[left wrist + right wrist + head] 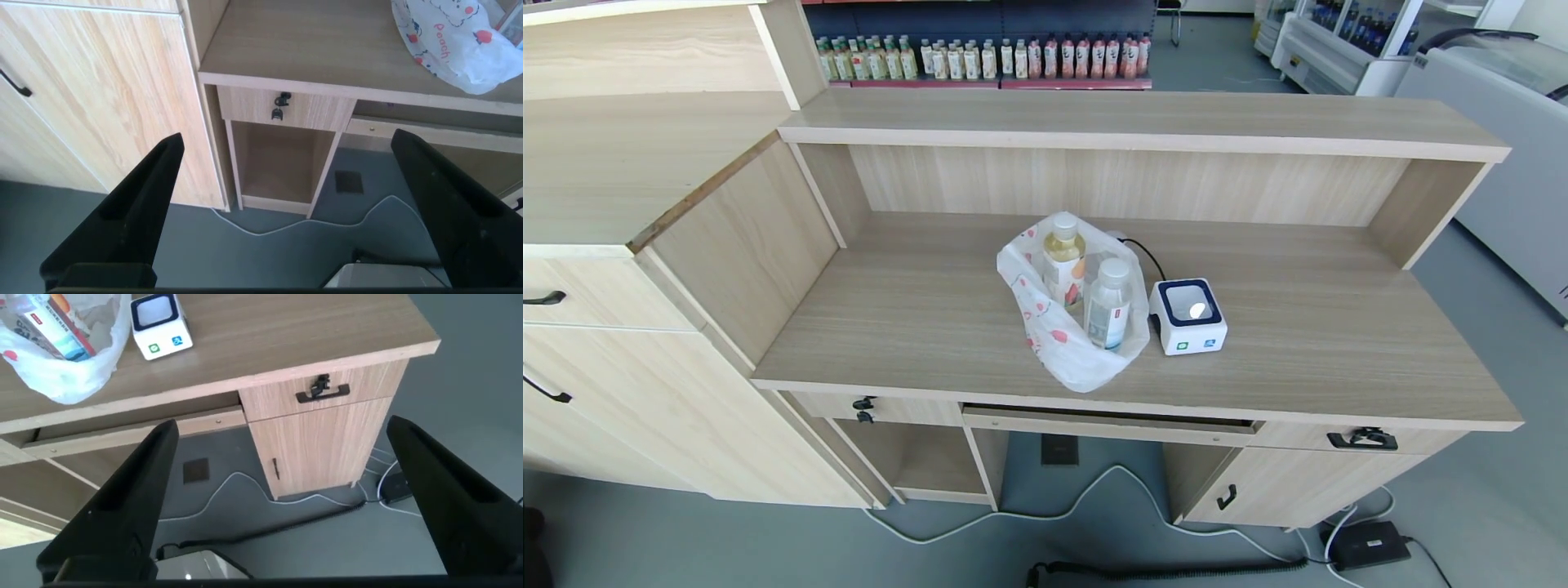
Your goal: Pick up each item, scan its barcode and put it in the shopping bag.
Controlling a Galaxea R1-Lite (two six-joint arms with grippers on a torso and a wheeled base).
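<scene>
The barcode scanner was a small white box with a dark-blue-framed window facing up, a bright spot glowing in it, and a green and a blue square on its front face. The shopping bag, thin white plastic printed with red and pink shapes, slumped against the scanner's left side with its mouth open upward. Two bottles stood upright inside it. The clear bottle, white-capped with a pale label, stood just beside the scanner. The yellow drink bottle, also white-capped, stood farther from the scanner, behind and to the left of the clear one.
</scene>
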